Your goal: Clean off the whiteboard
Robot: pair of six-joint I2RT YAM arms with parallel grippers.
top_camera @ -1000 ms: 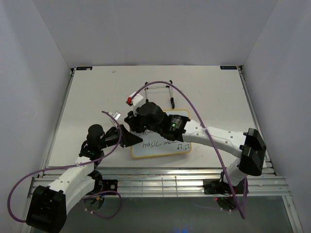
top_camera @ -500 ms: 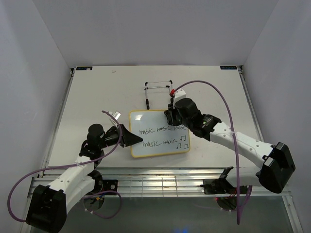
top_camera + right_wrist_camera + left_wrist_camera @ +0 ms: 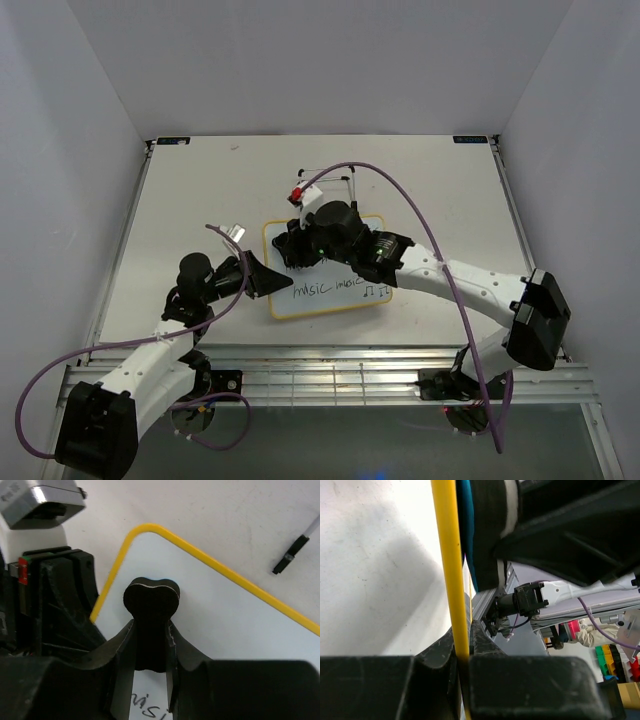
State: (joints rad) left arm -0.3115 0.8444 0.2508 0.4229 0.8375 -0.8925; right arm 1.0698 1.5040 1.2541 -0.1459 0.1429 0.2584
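Clenched between the 2 fingers (image 3: 117, 652) of the right gripper (image 3: 150, 630): a black bone-shaped eraser (image 3: 151, 597), pressed onto the whiteboard (image 3: 225, 625) just inside a rounded yellow corner. Around it, clean white surface; just below it, the start of a black handwritten word. Pinched between the 2 fingers (image 3: 437, 652) of the left gripper (image 3: 462, 640): the board's yellow frame, seen edge-on from the left wrist. From above, held up above the table (image 3: 190, 200) near its middle and turned slightly askew, with the left edge in the left gripper's grasp and the upper left part under the right gripper. Lower down, 1 line of writing legible, "music music" with notes; anything above it hidden by the right arm. Just beyond the frame's far side, apart from it, the black-tipped end of a thin wire stand (image 3: 290, 555).
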